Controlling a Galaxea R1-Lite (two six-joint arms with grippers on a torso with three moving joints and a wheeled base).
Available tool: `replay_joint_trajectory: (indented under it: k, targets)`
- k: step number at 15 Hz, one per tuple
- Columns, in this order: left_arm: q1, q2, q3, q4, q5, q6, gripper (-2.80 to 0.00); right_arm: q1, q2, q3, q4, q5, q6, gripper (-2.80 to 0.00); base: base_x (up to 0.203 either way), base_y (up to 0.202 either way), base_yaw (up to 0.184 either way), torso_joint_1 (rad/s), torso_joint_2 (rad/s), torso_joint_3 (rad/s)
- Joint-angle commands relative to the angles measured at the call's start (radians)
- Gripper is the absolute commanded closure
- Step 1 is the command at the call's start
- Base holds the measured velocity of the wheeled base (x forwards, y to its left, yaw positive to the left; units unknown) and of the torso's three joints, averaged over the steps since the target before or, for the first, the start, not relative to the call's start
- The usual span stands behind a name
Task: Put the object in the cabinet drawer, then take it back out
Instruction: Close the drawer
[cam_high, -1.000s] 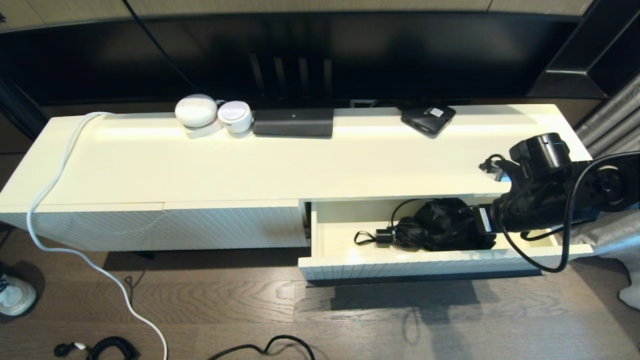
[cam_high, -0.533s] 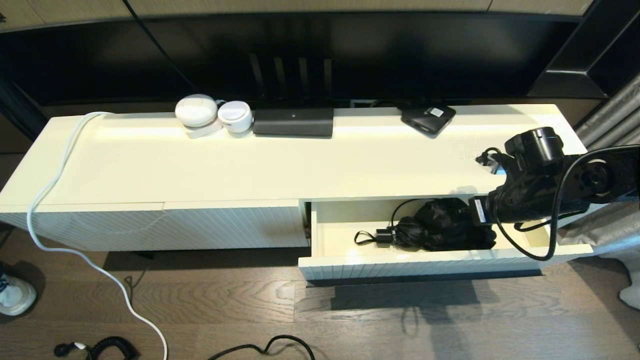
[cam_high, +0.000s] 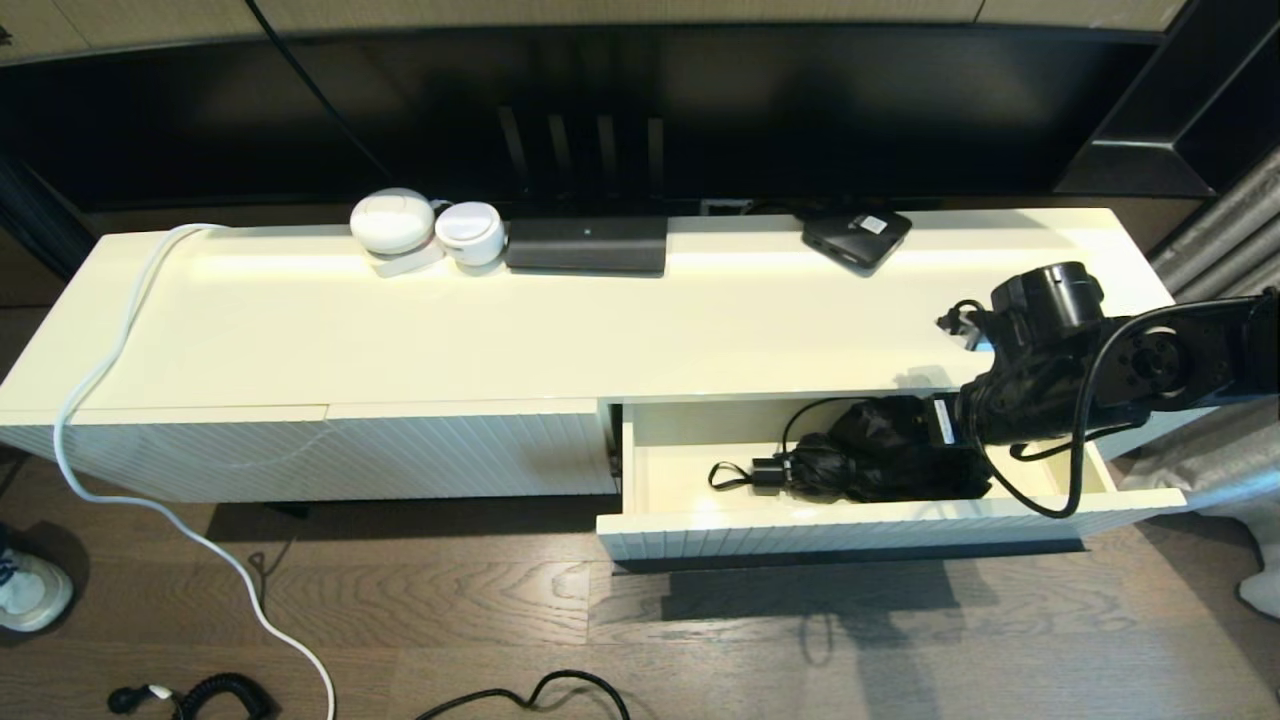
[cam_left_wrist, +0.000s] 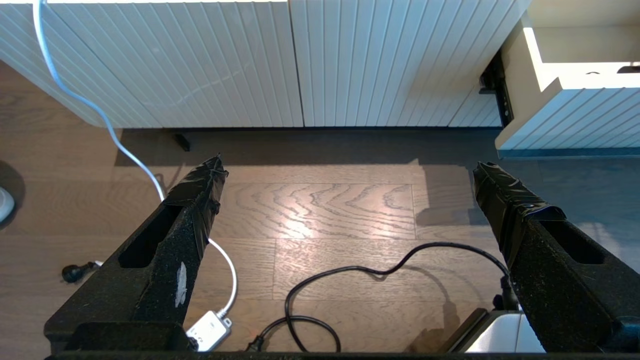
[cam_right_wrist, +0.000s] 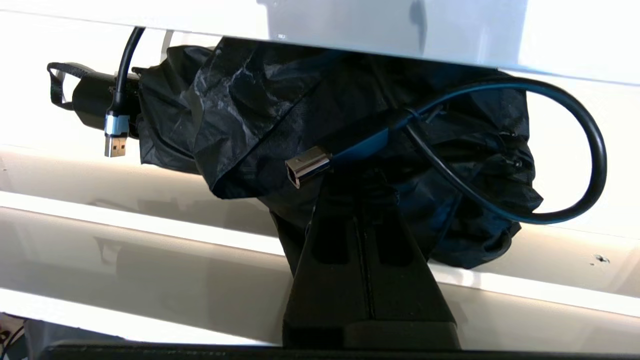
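Note:
The cabinet drawer (cam_high: 700, 525) stands pulled out at the cabinet's right, its cream inside (cam_right_wrist: 100, 170) showing. A crumpled black folding umbrella (cam_high: 880, 450) (cam_right_wrist: 240, 110) lies in it, handle and strap pointing left. A dark blue cable (cam_right_wrist: 595, 150) loops over the umbrella, one metal plug (cam_right_wrist: 114, 145) hanging by the handle. My right gripper (cam_right_wrist: 357, 175) reaches into the drawer's right part, shut on the cable's blue plug end (cam_right_wrist: 307, 165). In the head view the right arm (cam_high: 1040, 380) hides its fingers. My left gripper (cam_left_wrist: 347, 167) hangs open over the floor.
The cabinet top's front edge (cam_right_wrist: 390, 35) overhangs the drawer just above my right gripper. A white round device (cam_high: 392, 222), a black box (cam_high: 586, 245) and a small black unit (cam_high: 856, 235) sit at the back of the top. White cord (cam_high: 90, 400) and black cord (cam_left_wrist: 350, 272) lie on the wood floor.
My right arm has moved left and a little further into the drawer, towards the umbrella. The umbrella and the drawer have stayed put.

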Motion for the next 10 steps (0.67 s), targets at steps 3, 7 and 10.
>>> replay_joint_trajectory:
  k: [3, 7, 10]
  targets:
    - [0.0, 0.0, 0.0, -0.001, 0.0, -0.001, -2.8, 0.004, 0.01, -0.008, 0.002, 0.001, 0.0, 0.0, 0.0, 0.0, 0.0, 0.0, 0.0, 0.0]
    - [0.001, 0.0, 0.0, -0.001, 0.0, -0.001, -2.8, 0.004, -0.031, -0.003, 0.009, 0.004, -0.001, 0.0, 0.0, 0.0, 0.0, 0.0, 0.0, 0.0]
    - [0.0, 0.0, 0.0, -0.001, 0.0, -0.001, -2.8, -0.015, -0.071, 0.002, 0.014, 0.003, -0.011, 0.0, 0.0, 0.0, 0.0, 0.0, 0.0, 0.0]
